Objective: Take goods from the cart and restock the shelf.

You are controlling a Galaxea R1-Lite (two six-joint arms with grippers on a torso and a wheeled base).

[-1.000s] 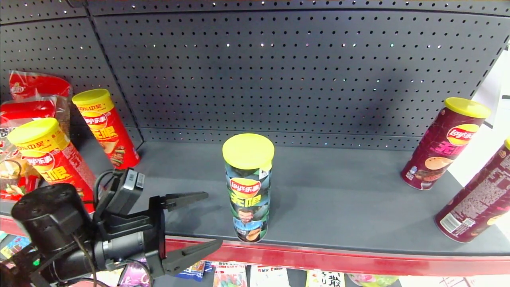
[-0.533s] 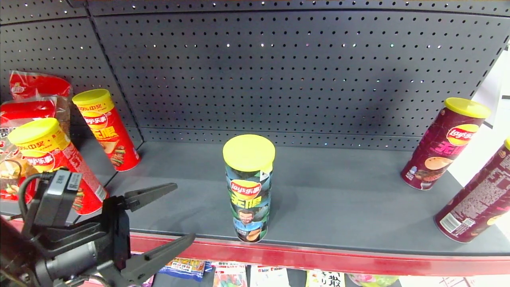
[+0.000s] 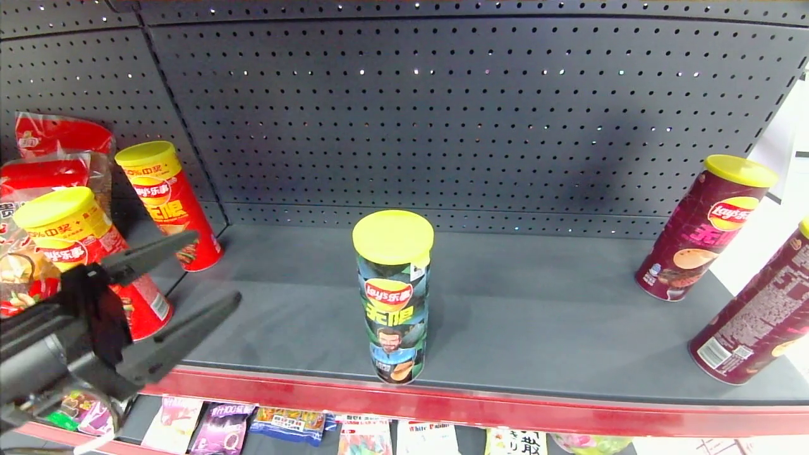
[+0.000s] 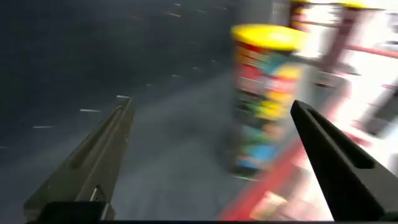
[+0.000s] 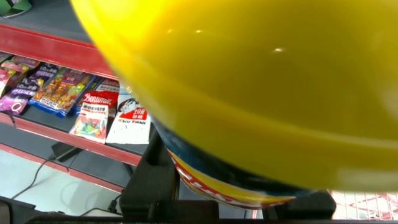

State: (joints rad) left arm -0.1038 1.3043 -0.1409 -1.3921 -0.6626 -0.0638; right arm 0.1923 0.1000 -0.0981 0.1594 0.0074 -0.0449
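And there, dead centre: green can (image 3: pixel 393 297) with a yellow lid, upright on the grey shelf (image 3: pixel 537 303), right at the red front lip (image 3: pixel 505 407). Blurred in the left wrist view, same green can (image 4: pixel 264 99), off to one side of the open gap.

Left of the green can and a touch nearer the lip: left gripper (image 3: pixel 217 265), fingers spread wide apart, nothing between them, well clear of the green can. Same wide spread in the left wrist view (image 4: pixel 211 106).

Further left of the green can: two red cans, one towards the back (image 3: pixel 167 205), one nearer the front (image 3: pixel 76 240) just behind the left gripper, with red snack bags (image 3: pixel 50 145) beyond those.

Well right of the green can: two maroon cans, one further back (image 3: pixel 705 227), one nearer the lip (image 3: pixel 752 322).

Behind the green can: dark pegboard (image 3: pixel 442 114). Below it, under the red lip: a row of small packets (image 3: pixel 284 423).

Over to the right wrist view: right gripper (image 5: pixel 217 202) clamped on a yellow-lidded can (image 5: pixel 249 81), huge against the lens, more packets (image 5: pixel 93 112) on a lower shelf behind. Place relative to the green can: cannot tell.
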